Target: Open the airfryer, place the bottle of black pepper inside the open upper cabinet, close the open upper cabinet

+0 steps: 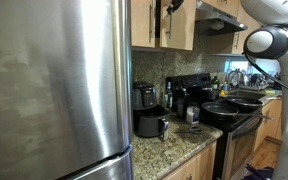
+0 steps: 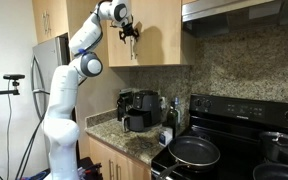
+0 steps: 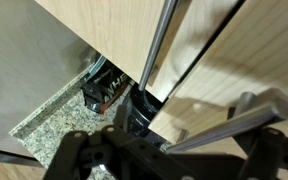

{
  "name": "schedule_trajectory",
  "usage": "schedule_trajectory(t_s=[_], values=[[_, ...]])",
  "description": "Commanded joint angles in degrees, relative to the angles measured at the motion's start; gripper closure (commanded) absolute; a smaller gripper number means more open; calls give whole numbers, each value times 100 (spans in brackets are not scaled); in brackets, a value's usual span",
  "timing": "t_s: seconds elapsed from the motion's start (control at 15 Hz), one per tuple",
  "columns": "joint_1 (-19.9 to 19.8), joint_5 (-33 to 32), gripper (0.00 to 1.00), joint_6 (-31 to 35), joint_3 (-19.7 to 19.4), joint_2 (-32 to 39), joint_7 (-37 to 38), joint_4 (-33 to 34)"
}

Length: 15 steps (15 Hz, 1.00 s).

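Exterior view: brushed-steel fridge fills the left, flat and tall. Gripper high at honey-wood upper cabinet, beside slim bar handles. Airfryer black, boxy, on speckled granite counter, drawer basket forward.

Exterior view: white arm arched up, gripper at flat cabinet door, fingers parted, empty. Airfryer well below, open air between. Round pan on black stove.

Wrist view: smooth wood panels, metal handle along door edge, dark fingers spread wide, granite beneath.
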Motion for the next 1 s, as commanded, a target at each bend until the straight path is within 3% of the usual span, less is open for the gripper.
schedule_trajectory(t_s=[0.0, 0.07, 0.13, 0.33, 0.4, 0.47, 0.67, 0.93], values=[[282, -680, 0, 296, -68, 138, 82, 539], [333, -945, 0, 428, -99, 126, 41, 573], [63, -1171, 0, 226, 224, 463, 127, 1278], [30, -1585, 0, 318, 266, 471, 163, 1749], [147, -1542, 0, 577, 54, 37, 109, 1064], [35, -1572, 0, 313, 350, 196, 51, 1141], [3, -1587, 0, 251, 331, 178, 88, 1133], [-240, -1350, 0, -31, 434, 693, 225, 1276]])
